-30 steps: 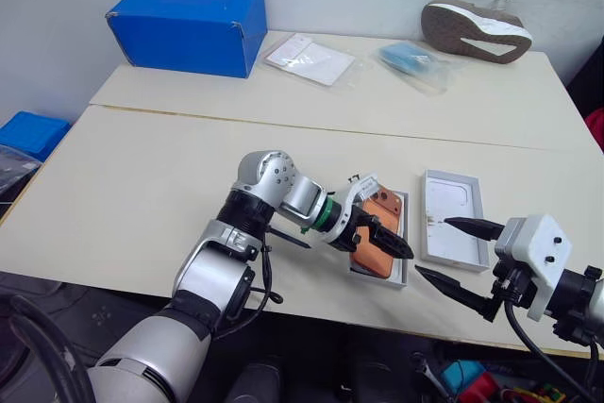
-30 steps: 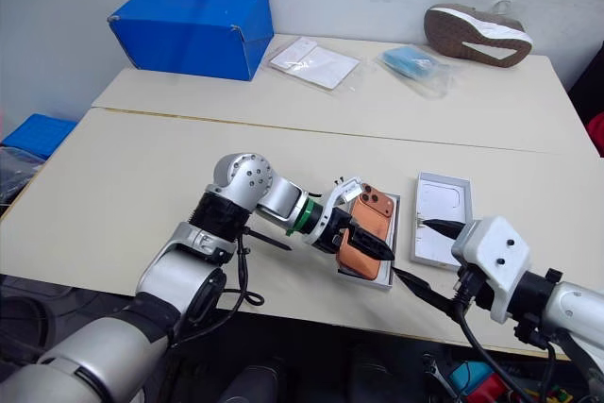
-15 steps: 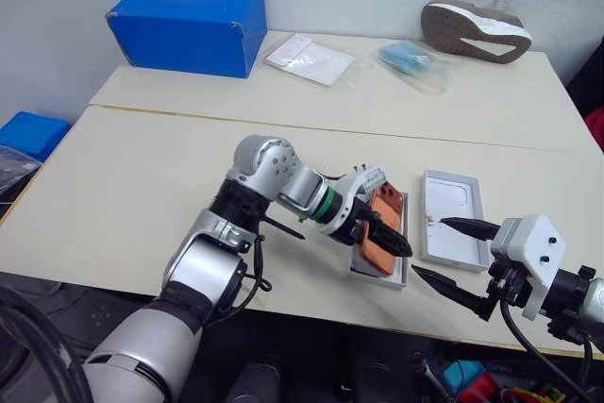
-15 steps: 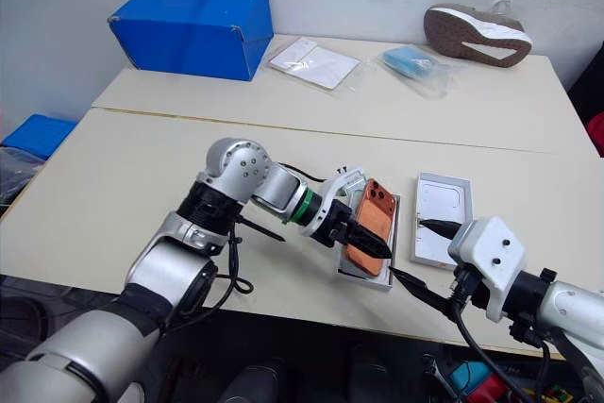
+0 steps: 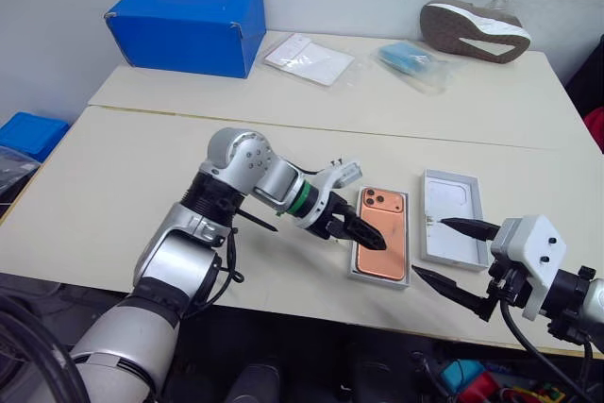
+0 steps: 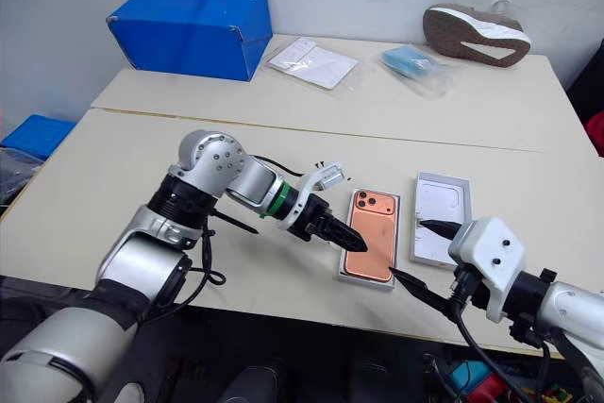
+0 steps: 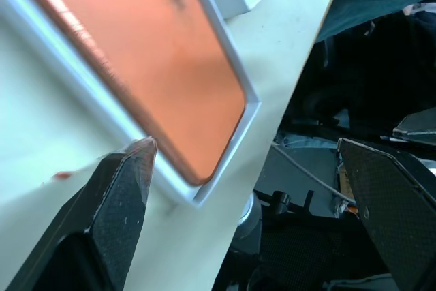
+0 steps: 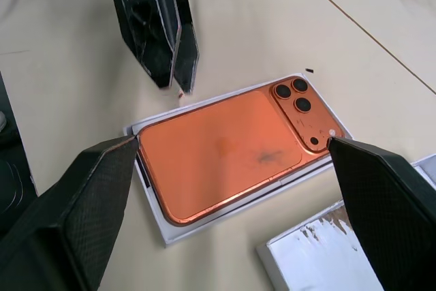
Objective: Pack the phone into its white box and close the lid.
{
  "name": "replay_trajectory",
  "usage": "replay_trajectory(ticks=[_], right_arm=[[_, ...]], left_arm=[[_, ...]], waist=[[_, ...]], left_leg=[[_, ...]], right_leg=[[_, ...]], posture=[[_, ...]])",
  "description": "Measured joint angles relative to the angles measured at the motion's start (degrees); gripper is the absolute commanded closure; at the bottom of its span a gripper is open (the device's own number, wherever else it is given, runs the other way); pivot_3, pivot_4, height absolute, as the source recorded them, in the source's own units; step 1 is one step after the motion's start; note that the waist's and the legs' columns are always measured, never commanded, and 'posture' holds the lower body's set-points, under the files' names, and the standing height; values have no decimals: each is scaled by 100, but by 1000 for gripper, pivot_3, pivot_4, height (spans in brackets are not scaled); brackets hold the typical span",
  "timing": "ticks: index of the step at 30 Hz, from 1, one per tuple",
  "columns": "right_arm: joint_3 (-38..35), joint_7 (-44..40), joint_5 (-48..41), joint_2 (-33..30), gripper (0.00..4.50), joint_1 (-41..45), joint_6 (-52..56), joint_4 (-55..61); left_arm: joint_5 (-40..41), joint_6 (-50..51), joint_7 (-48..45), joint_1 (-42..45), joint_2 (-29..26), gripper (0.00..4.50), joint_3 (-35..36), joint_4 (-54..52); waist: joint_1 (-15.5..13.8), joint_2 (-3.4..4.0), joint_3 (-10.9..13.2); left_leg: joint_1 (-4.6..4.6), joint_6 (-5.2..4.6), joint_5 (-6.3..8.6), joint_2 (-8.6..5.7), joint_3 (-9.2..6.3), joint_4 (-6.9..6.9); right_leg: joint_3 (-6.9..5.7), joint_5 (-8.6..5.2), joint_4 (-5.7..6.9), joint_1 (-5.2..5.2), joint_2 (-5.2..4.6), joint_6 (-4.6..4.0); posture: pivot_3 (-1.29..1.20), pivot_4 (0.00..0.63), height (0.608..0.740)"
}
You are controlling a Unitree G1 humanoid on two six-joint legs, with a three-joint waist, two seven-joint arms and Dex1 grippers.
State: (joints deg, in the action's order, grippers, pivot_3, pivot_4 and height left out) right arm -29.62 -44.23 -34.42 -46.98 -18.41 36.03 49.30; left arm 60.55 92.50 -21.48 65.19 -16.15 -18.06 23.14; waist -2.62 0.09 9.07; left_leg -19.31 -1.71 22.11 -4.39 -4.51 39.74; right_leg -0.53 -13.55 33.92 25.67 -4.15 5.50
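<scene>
Since a second ago my left gripper (image 5: 363, 233) has let go of the phone (image 5: 381, 234) and drawn back, jaws spread and empty.

Now the phone lies flat, lenses up, inside the white box (image 5: 356, 269); I see the left fingertips just beside its left edge. My right gripper (image 5: 451, 257) hangs wide open and empty near the table's front edge, beside the lid (image 5: 453, 230) lying inside-up. On the cream table (image 5: 142, 186) beyond I see a blue box (image 5: 187, 24) and a shoe (image 5: 475, 29).

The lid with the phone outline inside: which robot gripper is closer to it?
Right. The right gripper is open at the near edge of the lid; the left gripper is farther, by the phone.
</scene>
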Motion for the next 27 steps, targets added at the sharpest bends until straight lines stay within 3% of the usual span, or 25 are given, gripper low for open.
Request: replay_trajectory(ticks=[6, 10, 17, 20, 22, 27], right_arm=[[1, -19, -19, -3, 0, 36, 2, -9], [20, -60, -27, -11, 0, 95, 5, -48], [250, -50, -20, -13, 0, 233, 31, -174], [362, -40, -27, -14, 560, 276, 60, -213], [485, -4, -24, -14, 1277, 360, 80, -226], [1163, 140, 213, -17, 2904, 713, 78, -371]], left_arm=[[-157, -404, -1135, -123, -609, 9, -11, -799], [-1065, -1862, -1984, -428, -951, 877, -304, -1133], [-3304, -5098, -3373, -943, -1105, 3120, -1290, -1105], [-3832, -5823, -3623, -958, -949, 4020, -1351, -881], [-4203, -6334, -3692, -957, -800, 4500, -1361, -665], [-5031, -7412, -3698, -799, -243, 4500, -1401, 185]], waist=[[37, 1, 0], [54, 4, -1], [47, 3, -1], [28, 3, -1], [3, 3, -1], [-22, 1, 0]], left_leg=[[1, 0, 0, 1, 2, -1], [10, 0, 0, 2, 7, -1], [4, -2, 0, 2, 10, -5], [3, -9, 1, 2, 11, -2], [3, -13, 3, 2, 13, -1], [0, -20, 3, 1, 19, 3]], right_leg=[[0, 0, 0, 0, 0, 0], [2, -1, -6, -7, 0, -1], [2, -1, -10, -7, 0, -1], [3, 0, -8, -7, -1, -1], [4, 0, -9, -7, -1, -1], [4, 0, -10, -7, 0, 0]], posture=[[0, 150, 740], [0, 150, 740], [0, 150, 740], [0, 150, 740], [0, 150, 740], [0, 150, 740]])
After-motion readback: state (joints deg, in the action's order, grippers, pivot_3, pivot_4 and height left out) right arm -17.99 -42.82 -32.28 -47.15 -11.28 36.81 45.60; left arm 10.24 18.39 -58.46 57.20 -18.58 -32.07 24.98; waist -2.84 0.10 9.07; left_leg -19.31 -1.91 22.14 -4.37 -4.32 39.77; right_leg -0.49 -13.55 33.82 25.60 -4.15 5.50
